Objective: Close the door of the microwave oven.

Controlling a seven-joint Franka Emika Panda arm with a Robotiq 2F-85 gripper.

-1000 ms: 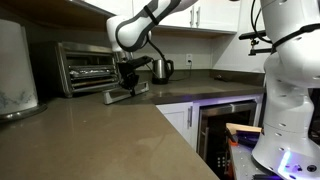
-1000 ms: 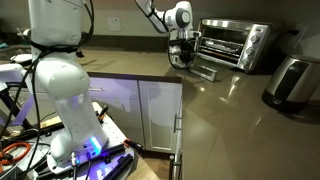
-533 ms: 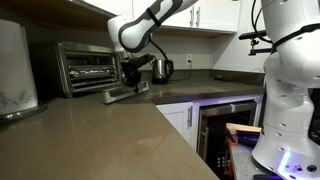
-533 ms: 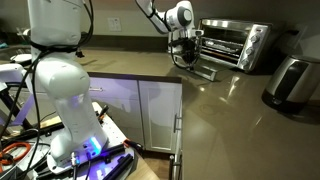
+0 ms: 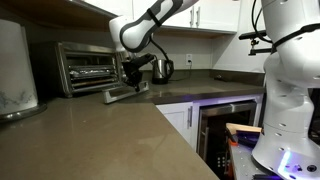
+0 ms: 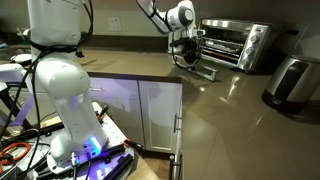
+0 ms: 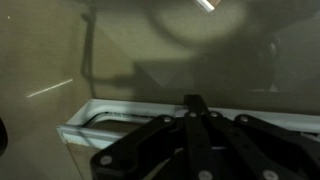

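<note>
The silver microwave oven (image 5: 85, 66) (image 6: 236, 42) stands at the back of the counter. Its door (image 5: 126, 94) (image 6: 204, 71) hangs open, lying nearly flat over the counter. My gripper (image 5: 130, 86) (image 6: 184, 61) points down at the door's outer edge, beside the bar handle. In the wrist view the gripper (image 7: 193, 101) is shut, with its dark fingers pressed together and nothing between them. The fingertips sit just over the door's pale metal edge (image 7: 115, 117). I cannot tell whether they touch it.
A steel kettle (image 5: 161, 69) stands behind the arm by the wall. A big white paper towel roll sits at one end of the counter (image 5: 120, 135). A dark under-counter glass door (image 5: 225, 125) is below, beside the robot's white base (image 6: 62, 95).
The gripper has shifted only slightly near the door's edge. The door lies as flat as before, and the jaws stay shut.
</note>
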